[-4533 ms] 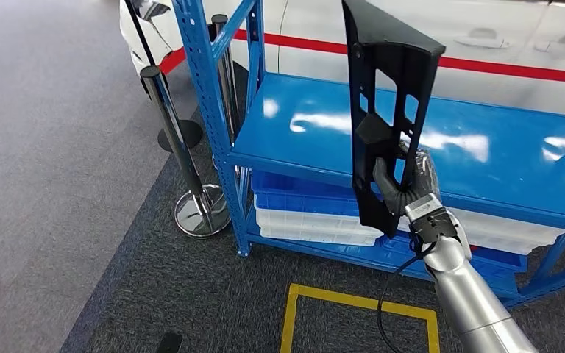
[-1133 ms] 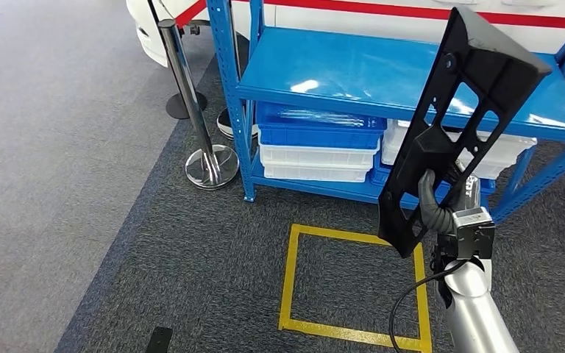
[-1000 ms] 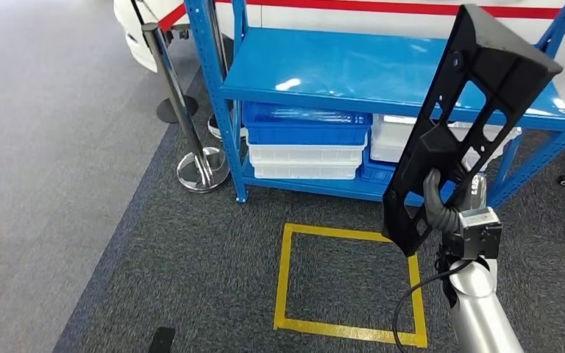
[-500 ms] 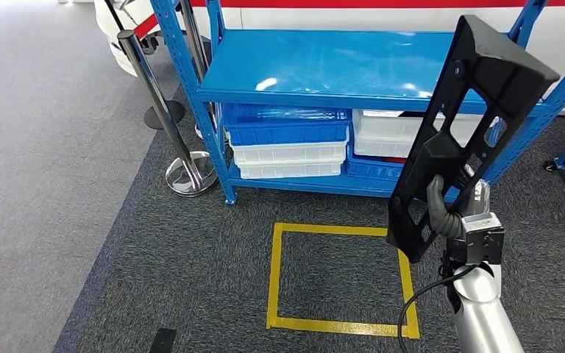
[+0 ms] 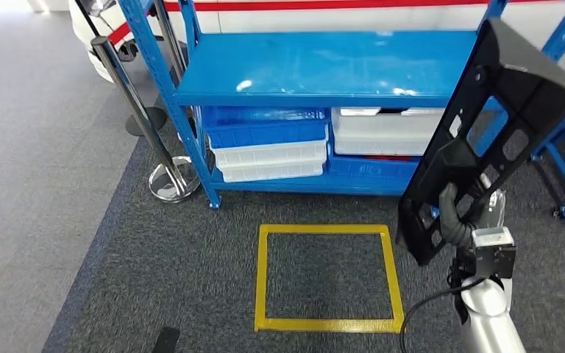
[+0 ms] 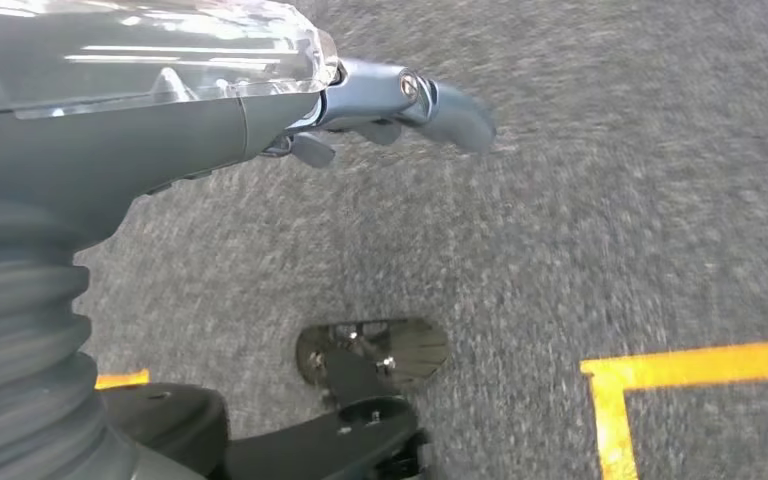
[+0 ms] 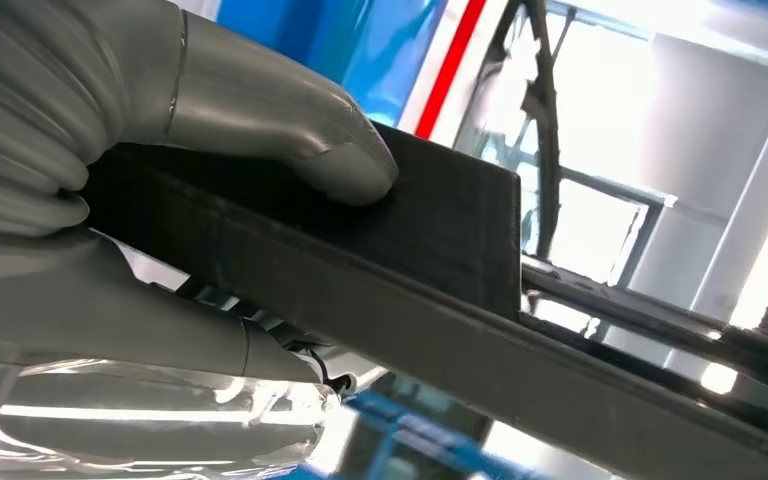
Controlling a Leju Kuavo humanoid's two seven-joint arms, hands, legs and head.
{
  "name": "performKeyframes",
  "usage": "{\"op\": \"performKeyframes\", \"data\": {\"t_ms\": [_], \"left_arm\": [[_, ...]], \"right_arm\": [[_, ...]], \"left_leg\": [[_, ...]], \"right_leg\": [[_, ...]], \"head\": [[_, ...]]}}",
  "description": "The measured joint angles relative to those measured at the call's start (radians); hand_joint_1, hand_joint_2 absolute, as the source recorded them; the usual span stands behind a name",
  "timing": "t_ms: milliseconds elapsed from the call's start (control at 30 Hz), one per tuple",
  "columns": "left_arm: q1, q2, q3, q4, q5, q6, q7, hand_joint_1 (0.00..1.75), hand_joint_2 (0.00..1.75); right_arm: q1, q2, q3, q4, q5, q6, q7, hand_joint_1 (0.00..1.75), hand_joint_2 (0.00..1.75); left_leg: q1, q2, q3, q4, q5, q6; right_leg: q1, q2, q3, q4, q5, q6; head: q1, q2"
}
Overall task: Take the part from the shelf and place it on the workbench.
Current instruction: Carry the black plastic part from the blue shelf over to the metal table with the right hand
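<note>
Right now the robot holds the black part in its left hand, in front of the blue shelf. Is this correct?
Not quite: the right hand holds the black part, as the head view shows. The left hand hangs over the carpet. The blue shelf is indeed behind.

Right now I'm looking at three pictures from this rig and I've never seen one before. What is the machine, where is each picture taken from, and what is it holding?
It is a two-legged humanoid robot with two silver arms, each ending in a hand. The wide picture comes from a camera high on its body, looking forward and down. There the right hand grips a long black part with cut-outs, held tilted in front of the blue shelf. Blue and white bins sit on the lower level; a yellow square is taped on the carpet. The other two pictures come from cameras at the wrists and are turned, so ignore their up and down. The right wrist view shows grey fingers clamped on the part's edge. The left wrist view shows the left hand hanging over carpet, holding nothing.
</note>
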Motion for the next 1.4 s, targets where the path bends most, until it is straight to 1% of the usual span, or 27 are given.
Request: {"op": "performKeyframes", "data": {"t_ms": [67, 133, 200, 267, 300, 333, 367, 433, 500, 567, 600, 633, 700, 767, 800, 833, 900, 967, 1000, 1100, 1133, 1200, 1267, 1300, 1333, 1367, 1400], "left_arm": [[0.002, -0.004, 0.000, 0.000, 0.000, 0.000, -0.002, 0.00, 1.75], [0.003, -0.005, 0.000, 0.000, 0.001, 0.000, -0.002, 0.00, 1.75], [0.003, -0.004, 0.000, 0.000, 0.001, 0.000, -0.003, 0.00, 1.75], [0.005, -0.004, 0.000, 0.000, 0.002, 0.000, -0.004, 0.00, 1.75], [0.006, -0.004, 0.000, 0.000, 0.003, 0.000, -0.006, 0.00, 1.75], [0.006, -0.004, 0.000, 0.000, 0.003, 0.000, -0.007, 0.00, 1.75], [0.006, -0.004, 0.000, 0.000, 0.003, 0.000, -0.009, 0.00, 1.75], [0.005, -0.002, 0.000, 0.000, 0.003, 0.000, -0.012, 0.00, 1.75], [0.005, 0.002, 0.000, 0.000, 0.003, 0.000, -0.014, 0.00, 1.75], [0.001, 0.002, 0.001, 0.000, 0.003, 0.000, -0.015, 0.00, 1.75], [-0.001, 0.000, 0.001, 0.000, 0.003, 0.000, -0.015, 0.00, 1.75], [-0.001, -0.001, 0.001, 0.000, 0.003, 0.000, -0.015, 0.00, 1.75], [0.000, -0.001, 0.001, 0.000, 0.003, -0.001, -0.016, 0.00, 1.75], [0.003, -0.002, 0.001, 0.000, 0.003, -0.001, -0.015, 0.00, 1.75], [0.005, -0.003, 0.001, 0.000, 0.003, -0.001, -0.015, 0.00, 1.75], [0.005, -0.004, 0.001, 0.000, 0.003, -0.001, -0.015, 0.00, 1.75], [0.005, -0.006, 0.001, 0.000, 0.003, -0.001, -0.015, 0.00, 1.75], [0.004, -0.006, 0.001, 0.000, 0.003, -0.001, -0.015, 0.00, 1.75], [0.003, -0.005, 0.001, 0.000, 0.003, -0.001, -0.015, 0.00, 1.75], [0.001, -0.006, 0.001, 0.000, 0.002, -0.002, -0.015, 0.00, 1.75], [0.000, -0.006, 0.001, 0.000, 0.002, -0.002, -0.015, 0.00, 1.75], [-0.002, -0.006, 0.001, 0.000, 0.002, -0.003, -0.015, 0.00, 1.75], [0.001, -0.006, 0.001, 0.000, 0.002, -0.004, -0.015, 0.00, 1.75], [0.003, -0.006, 0.001, 0.000, 0.002, -0.005, -0.016, 0.00, 1.75], [0.005, -0.006, 0.001, 0.000, 0.002, -0.007, -0.016, 0.00, 1.75], [0.007, -0.006, 0.001, 0.000, 0.001, -0.010, -0.017, 0.00, 1.75], [0.008, -0.006, 0.001, 0.000, 0.001, -0.012, -0.018, 0.00, 1.75]], "right_arm": [[0.005, 0.000, -0.002, -0.013, 0.007, -0.008, -0.006, 1.75, 1.75], [0.002, 0.000, -0.004, -0.024, 0.015, -0.014, -0.006, 1.75, 1.75], [-0.005, 0.001, -0.004, -0.030, 0.022, -0.016, -0.004, 1.75, 1.75], [-0.008, 0.004, -0.004, -0.030, 0.025, -0.016, -0.002, 1.75, 1.75], [-0.009, 0.004, -0.004, -0.029, 0.026, -0.016, 0.000, 1.75, 1.75], [-0.010, 0.004, -0.004, -0.028, 0.026, -0.016, 0.001, 1.75, 1.75], [-0.013, 0.005, -0.004, -0.027, 0.026, -0.016, 0.003, 1.75, 1.75], [-0.022, 0.008, -0.004, -0.025, 0.026, -0.017, 0.004, 1.75, 1.75], [-0.029, 0.011, -0.004, -0.021, 0.026, -0.019, 0.006, 1.75, 1.75], [-0.030, 0.012, -0.004, -0.019, 0.026, -0.020, 0.007, 1.75, 1.75], [-0.030, 0.011, -0.004, -0.018, 0.027, -0.020, 0.007, 1.75, 1.75], [-0.032, 0.011, -0.004, -0.017, 0.027, -0.020, 0.007, 1.75, 1.75], [-0.038, 0.011, -0.003, -0.015, 0.027, -0.020, 0.007, 1.75, 1.75], [-0.039, 0.012, -0.003, -0.011, 0.028, -0.020, 0.007, 1.75, 1.75], [-0.038, 0.012, -0.003, -0.009, 0.027, -0.020, 0.007, 1.75, 1.75], [-0.038, 0.012, -0.003, -0.007, 0.027, -0.020, 0.007, 1.75, 1.75], [-0.039, 0.012, -0.003, -0.005, 0.027, -0.020, 0.007, 1.75, 1.75], [-0.040, 0.012, -0.002, -0.005, 0.027, -0.020, 0.008, 1.75, 1.75], [-0.040, 0.012, -0.002, -0.005, 0.027, -0.020, 0.008, 1.75, 1.75], [-0.041, 0.012, -0.002, -0.005, 0.028, -0.023, 0.010, 1.75, 1.75], [-0.041, 0.012, -0.001, -0.005, 0.029, -0.024, 0.010, 1.75, 1.75], [-0.042, 0.013, -0.001, -0.005, 0.031, -0.026, 0.011, 1.75, 1.75], [-0.040, 0.014, -0.001, -0.005, 0.032, -0.027, 0.010, 1.75, 1.75], [-0.037, 0.015, -0.001, -0.005, 0.033, -0.028, 0.009, 1.75, 1.75], [-0.032, 0.015, -0.001, -0.005, 0.034, -0.030, 0.007, 1.75, 1.75], [-0.026, 0.015, -0.001, -0.005, 0.035, -0.032, 0.006, 1.75, 1.75], [-0.021, 0.015, -0.001, -0.005, 0.035, -0.034, 0.004, 1.75, 1.75]], "left_leg": [[0.005, 0.010, 0.005, 0.004, -0.008, -0.005], [0.009, -0.023, -0.006, 0.046, -0.058, 0.004], [-0.006, -0.078, -0.052, 0.173, -0.149, 0.029], [-0.035, -0.103, -0.107, 0.310, -0.208, 0.060], [-0.050, -0.109, -0.117, 0.334, -0.210, 0.079], [-0.067, -0.115, -0.109, 0.319, -0.193, 0.102], [-0.083, -0.128, -0.085, 0.267, -0.161, 0.130], [-0.112, -0.179, -0.031, 0.144, -0.103, 0.187], [-0.125, -0.207, -0.006, 0.086, -0.080, 0.213], [-0.127, -0.184, 0.006, 0.059, -0.066, 0.210], [-0.125, -0.169, 0.015, 0.037, -0.055, 0.203], [-0.123, -0.154, 0.024, 0.015, -0.044, 0.196], [-0.120, -0.126, 0.032, -0.012, -0.029, 0.183], [-0.119, -0.097, 0.026, -0.011, -0.027, 0.178], [-0.118, -0.081, 0.022, -0.008, -0.028, 0.175], [-0.116, -0.065, 0.018, -0.004, -0.030, 0.170], [-0.111, -0.037, 0.011, 0.012, -0.037, 0.157], [-0.112, -0.015, 0.006, 0.030, -0.049, 0.142], [-0.114, -0.008, 0.006, 0.035, -0.052, 0.136], [-0.114, 0.015, 0.008, 0.034, -0.052, 0.123], [-0.111, 0.010, 0.008, 0.037, -0.057, 0.118], [-0.103, -0.041, -0.009, 0.087, -0.100, 0.106], [-0.097, -0.099, -0.055, 0.208, -0.176, 0.097], [-0.095, -0.108, -0.078, 0.270, -0.205, 0.095], [-0.093, -0.111, -0.090, 0.309, -0.217, 0.094], [-0.091, -0.113, -0.084, 0.309, -0.209, 0.094], [-0.089, -0.117, -0.060, 0.270, -0.184, 0.095]], "right_leg": [[0.003, 0.028, -0.013, 0.011, -0.001, -0.026], [0.012, 0.055, -0.019, 0.010, 0.006, -0.040], [0.023, 0.079, -0.021, 0.003, 0.014, -0.053], [0.040, 0.108, -0.022, -0.003, 0.021, -0.063], [0.051, 0.124, -0.022, -0.004, 0.024, -0.067], [0.062, 0.140, -0.022, -0.005, 0.026, -0.070], [0.072, 0.156, -0.021, -0.006, 0.028, -0.073], [0.081, 0.184, -0.021, -0.008, 0.034, -0.077], [0.077, 0.209, -0.024, -0.014, 0.042, -0.071], [0.072, 0.230, -0.024, -0.024, 0.053, -0.058], [0.074, 0.215, -0.025, -0.025, 0.051, -0.054], [0.076, 0.184, -0.031, -0.012, 0.036, -0.048], [0.076, 0.109, -0.062, 0.064, -0.022, -0.037], [0.064, 0.082, -0.104, 0.167, -0.075, -0.023], [0.058, 0.077, -0.110, 0.190, -0.080, -0.015], [0.052, 0.072, -0.097, 0.176, -0.068, -0.007], [0.045, 0.040, -0.024, 0.059, -0.020, 0.003], [0.047, 0.005, 0.027, -0.032, 0.007, -0.006], [0.050, -0.001, 0.030, -0.042, 0.007, -0.016], [0.054, 0.025, 0.025, -0.044, 0.016, -0.035], [0.052, 0.035, 0.023, -0.046, 0.020, -0.041], [0.046, 0.055, 0.019, -0.052, 0.029, -0.053], [0.043, 0.077, 0.011, -0.053, 0.036, -0.058], [0.043, 0.091, 0.007, -0.053, 0.040, -0.058], [0.043, 0.106, 0.004, -0.053, 0.043, -0.056], [0.042, 0.122, 0.001, -0.052, 0.046, -0.053], [0.041, 0.137, 0.000, -0.052, 0.049, -0.049]], "head": [[-0.003, 0.000], [-0.007, 0.000], [-0.009, 0.000], [-0.010, 0.000], [-0.010, 0.000], [-0.010, 0.000], [-0.010, 0.000], [-0.009, 0.000], [-0.008, 0.000], [-0.008, 0.000], [-0.008, 0.000], [-0.007, 0.000], [-0.007, 0.000], [-0.007, 0.000], [-0.007, 0.000], [-0.007, 0.000], [-0.007, 0.000], [-0.007, 0.000], [-0.007, 0.000], [-0.007, 0.000], [-0.007, 0.000], [-0.008, 0.000], [-0.008, 0.000], [-0.008, 0.000], [-0.008, 0.000], [-0.008, 0.000], [-0.008, 0.000]]}}
